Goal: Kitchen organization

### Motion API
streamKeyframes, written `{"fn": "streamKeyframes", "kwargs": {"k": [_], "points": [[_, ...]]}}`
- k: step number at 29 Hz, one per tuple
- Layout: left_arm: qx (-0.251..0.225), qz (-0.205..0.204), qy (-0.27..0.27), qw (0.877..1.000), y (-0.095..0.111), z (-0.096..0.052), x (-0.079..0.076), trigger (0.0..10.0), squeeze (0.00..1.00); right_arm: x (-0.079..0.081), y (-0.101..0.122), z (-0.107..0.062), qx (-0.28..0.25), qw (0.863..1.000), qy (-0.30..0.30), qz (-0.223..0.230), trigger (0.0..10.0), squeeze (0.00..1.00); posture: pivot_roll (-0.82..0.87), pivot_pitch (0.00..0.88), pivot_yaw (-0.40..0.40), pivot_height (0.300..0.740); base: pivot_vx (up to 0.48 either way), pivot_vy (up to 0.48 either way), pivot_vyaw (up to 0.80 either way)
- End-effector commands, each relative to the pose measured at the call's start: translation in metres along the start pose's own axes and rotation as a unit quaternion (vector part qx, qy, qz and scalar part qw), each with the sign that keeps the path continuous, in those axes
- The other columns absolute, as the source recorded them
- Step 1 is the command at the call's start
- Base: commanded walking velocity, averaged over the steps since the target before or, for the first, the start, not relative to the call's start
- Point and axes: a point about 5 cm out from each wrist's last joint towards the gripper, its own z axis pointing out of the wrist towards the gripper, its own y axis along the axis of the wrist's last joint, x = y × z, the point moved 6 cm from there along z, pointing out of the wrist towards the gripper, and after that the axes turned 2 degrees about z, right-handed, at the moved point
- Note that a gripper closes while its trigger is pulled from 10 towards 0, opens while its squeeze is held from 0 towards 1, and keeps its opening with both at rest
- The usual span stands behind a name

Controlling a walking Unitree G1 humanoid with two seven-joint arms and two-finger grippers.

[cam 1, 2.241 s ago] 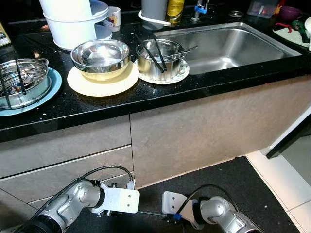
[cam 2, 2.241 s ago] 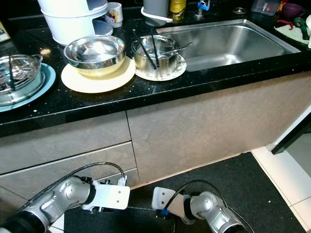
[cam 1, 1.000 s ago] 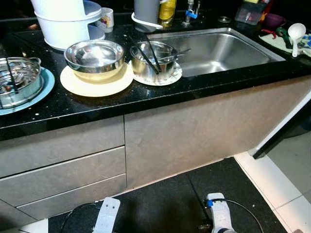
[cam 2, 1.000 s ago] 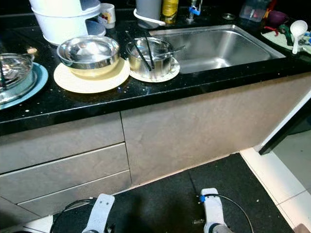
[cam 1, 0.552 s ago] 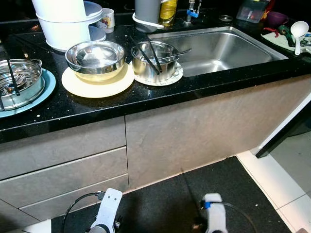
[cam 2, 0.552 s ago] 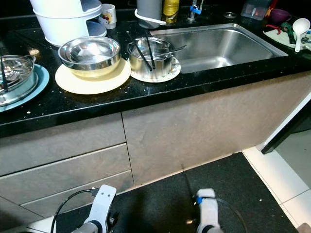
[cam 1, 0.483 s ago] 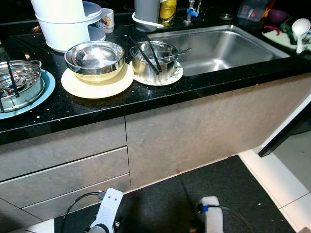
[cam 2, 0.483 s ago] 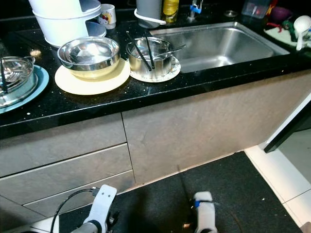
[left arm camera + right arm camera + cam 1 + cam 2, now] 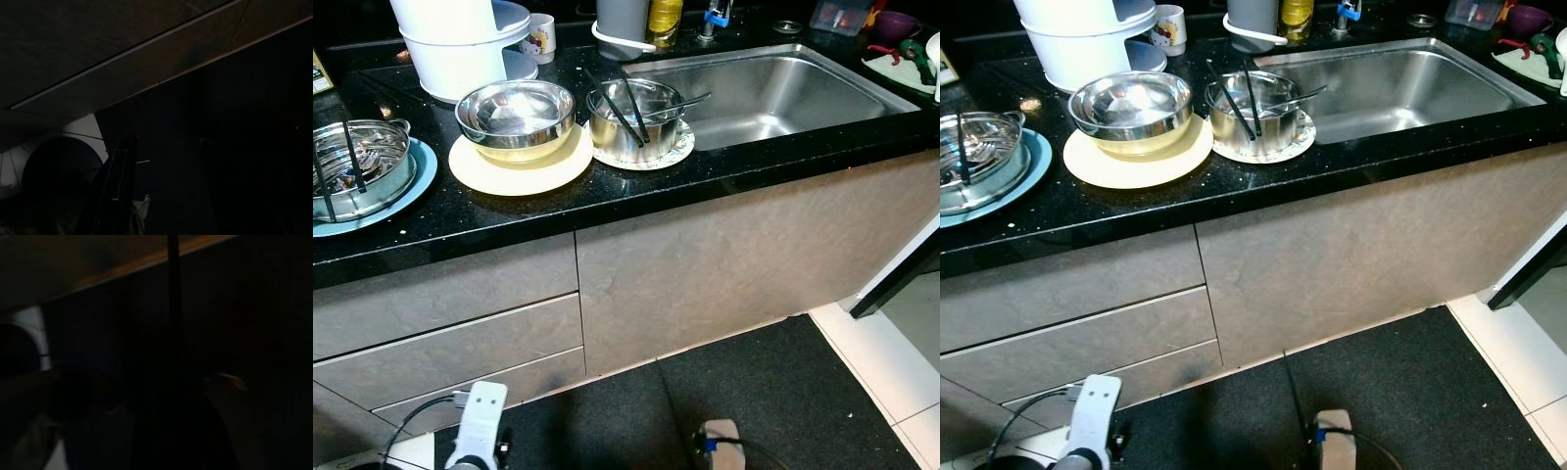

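Steel dishes crowd a black speckled stone bench (image 9: pixel 636 191) beside one stainless steel sink (image 9: pixel 773 93). Three steel vessels stand in a row, each on its own plate: a handled steel pot (image 9: pixel 357 166) on a round blue plate (image 9: pixel 416 181), a wide steel bowl (image 9: pixel 516 116) on a round cream plate (image 9: pixel 524 171), and a smaller steel bowl (image 9: pixel 631 119) on a patterned white plate (image 9: pixel 677 152). Two black chopsticks (image 9: pixel 625 110) lie across the smaller bowl and one spoon leans in it; two more dark sticks lie across the pot. Behind them sit a large white tub (image 9: pixel 460 44), one printed mug (image 9: pixel 541 37), a grey canister (image 9: pixel 623 18) and a yellow bottle (image 9: pixel 664 15). Grey cabinet drawers (image 9: pixel 450 323) run below the bench, over a dark floor mat (image 9: pixel 773 392). Both arms hang low by the floor, the left gripper (image 9: pixel 120 196) and right gripper (image 9: pixel 171 396) in deep shade, and I cannot tell how far either pair of fingers is open or whether they hold anything.
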Motion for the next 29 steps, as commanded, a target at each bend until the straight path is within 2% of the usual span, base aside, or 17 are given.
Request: {"fn": "streamKeyframes", "kwargs": {"k": [1, 2, 5, 7, 8, 10, 13, 17, 19, 20, 21, 22, 25, 29], "points": [[0.019, 0.008, -0.001, 1.000, -0.016, -0.005, -0.001, 10.0, 0.00, -0.013, -0.016, -0.005, 0.026, 0.999, -0.038, 0.013, 10.0, 0.00, -0.03, 0.248, 0.015, 0.740, 0.000, 0.000, 0.00], [0.016, -0.006, -0.006, 1.000, -0.015, -0.004, -0.003, 10.0, 0.00, -0.020, -0.016, -0.005, 0.028, 0.997, -0.063, 0.032, 10.0, 0.00, -0.04, 0.236, 0.011, 0.740, 0.000, 0.000, 0.00], [0.028, -0.009, -0.051, 0.998, -0.015, 0.000, -0.018, 10.0, 0.00, 0.008, -0.008, -0.001, 0.009, 1.000, 0.008, 0.026, 10.0, 0.00, -0.06, 0.207, 0.022, 0.740, 0.000, 0.000, 0.00], [0.038, -0.005, -0.064, 0.997, -0.018, 0.000, -0.023, 10.0, 0.00, 0.012, -0.010, 0.000, 0.014, 1.000, 0.019, 0.012, 10.0, 0.00, -0.07, 0.203, 0.025, 0.740, 0.000, 0.000, 0.00], [0.055, -0.009, -0.075, 0.996, -0.026, -0.002, -0.031, 10.0, 0.00, 0.005, -0.014, -0.002, 0.021, 1.000, 0.007, 0.003, 10.0, 0.00, -0.09, 0.168, 0.042, 0.740, 0.000, 0.000, 0.00], [0.058, 0.001, -0.066, 0.996, -0.028, -0.002, -0.030, 10.0, 0.00, 0.000, -0.014, -0.003, 0.021, 1.000, -0.006, 0.008, 10.0, 0.00, -0.09, 0.168, 0.042, 0.740, 0.000, 0.000, 0.00], [0.024, 0.048, -0.035, 0.998, -0.021, -0.002, -0.024, 10.0, 0.00, -0.022, -0.017, -0.006, 0.026, 0.997, -0.056, 0.035, 10.0, 0.00, -0.10, 0.147, 0.046, 0.740, 0.000, 0.000, 0.00], [0.033, 0.044, -0.022, 0.998, -0.025, -0.003, -0.021, 10.0, 0.00, -0.024, -0.017, -0.006, 0.027, 0.997, -0.061, 0.046, 10.0, 0.00, -0.09, 0.139, 0.050, 0.740, 0.000, 0.000, 0.00], [0.065, 0.012, -0.028, 0.997, -0.038, -0.006, -0.025, 10.0, 0.00, -0.023, -0.019, -0.006, 0.044, 0.997, -0.056, -0.002, 10.0, 0.00, -0.10, 0.138, 0.048, 0.740, 0.000, 0.000, 0.00], [0.065, 0.012, -0.028, 0.997, -0.038, -0.006, -0.025, 10.0, 0.00, -0.023, -0.019, -0.006, 0.044, 0.997, -0.056, -0.002, 10.0, 0.00, -0.10, 0.138, 0.048, 0.740, 0.000, 0.000, 0.00], [0.072, -0.001, -0.044, 0.996, -0.041, -0.007, -0.032, 10.0, 0.00, -0.025, -0.020, -0.006, 0.049, 0.997, -0.057, -0.018, 10.0, 0.00, -0.09, 0.130, 0.043, 0.740, 0.000, 0.000, 0.00], [0.065, 0.006, -0.062, 0.996, -0.039, -0.007, -0.040, 10.0, 0.00, -0.028, -0.020, -0.007, 0.051, 0.997, -0.058, -0.030, 10.0, 0.00, -0.08, 0.129, 0.033, 0.740, 0.000, 0.000, 0.00], [0.060, 0.028, -0.071, 0.995, -0.037, -0.006, -0.047, 10.0, 0.00, -0.032, -0.023, -0.009, 0.055, 0.996, -0.057, -0.043, 10.0, 0.00, -0.08, 0.128, 0.017, 0.740, 0.000, 0.000, 0.00], [0.065, 0.020, -0.060, 0.996, -0.038, -0.006, -0.044, 10.0, 0.00, -0.031, -0.023, -0.009, 0.059, 0.995, -0.042, -0.070, 10.0, 0.00, -0.10, 0.140, 0.005, 0.740, 0.000, 0.000, 0.00]]}}
